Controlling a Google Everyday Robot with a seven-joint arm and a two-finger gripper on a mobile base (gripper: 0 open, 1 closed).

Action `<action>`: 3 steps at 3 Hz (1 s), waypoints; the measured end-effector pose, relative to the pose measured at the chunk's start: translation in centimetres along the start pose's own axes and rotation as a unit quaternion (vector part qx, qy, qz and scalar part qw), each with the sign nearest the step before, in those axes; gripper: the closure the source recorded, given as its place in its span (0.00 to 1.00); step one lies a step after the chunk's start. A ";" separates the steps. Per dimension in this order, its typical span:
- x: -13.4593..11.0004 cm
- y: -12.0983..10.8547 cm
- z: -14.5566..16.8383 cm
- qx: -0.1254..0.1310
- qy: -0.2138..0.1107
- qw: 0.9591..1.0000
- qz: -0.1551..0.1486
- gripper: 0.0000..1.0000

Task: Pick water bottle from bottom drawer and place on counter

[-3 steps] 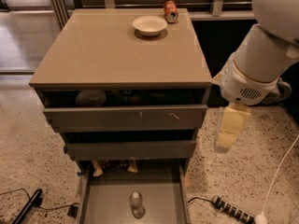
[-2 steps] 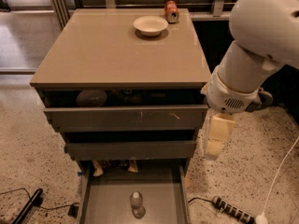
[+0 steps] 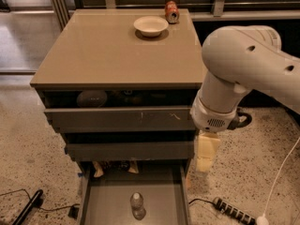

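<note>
The water bottle (image 3: 137, 205), small and clear with a white cap, lies on the grey floor of the pulled-out bottom drawer (image 3: 105, 205) at the bottom of the camera view. The beige counter (image 3: 103, 50) tops the grey cabinet. My gripper (image 3: 206, 153) hangs from the white arm at the cabinet's right front corner, above and to the right of the bottle. It holds nothing that I can see.
A white bowl (image 3: 150, 26) and an orange-red soda can (image 3: 171, 11) stand at the back of the counter. Snack packets (image 3: 112, 167) lie at the back of the bottom drawer. A power strip (image 3: 233, 212) and cables lie on the speckled floor on both sides.
The arm and gripper have moved left and down, from beside the cabinet's right side towards its front right corner. The bottle and drawers have not moved.
</note>
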State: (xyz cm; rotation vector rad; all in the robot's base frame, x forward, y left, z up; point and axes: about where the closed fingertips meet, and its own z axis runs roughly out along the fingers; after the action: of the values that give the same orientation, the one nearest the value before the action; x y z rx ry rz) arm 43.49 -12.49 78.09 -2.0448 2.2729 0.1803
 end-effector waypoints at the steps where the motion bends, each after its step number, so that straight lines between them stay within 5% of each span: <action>1: -0.7 -0.1 2.0 -0.019 -0.002 1.000 -0.006 0.00; 3: -3.3 1.9 11.2 -0.090 0.004 0.995 -0.047 0.00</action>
State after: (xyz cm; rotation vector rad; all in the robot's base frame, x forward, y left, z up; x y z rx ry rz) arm 41.75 -7.44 67.51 -2.2374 2.2326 0.3830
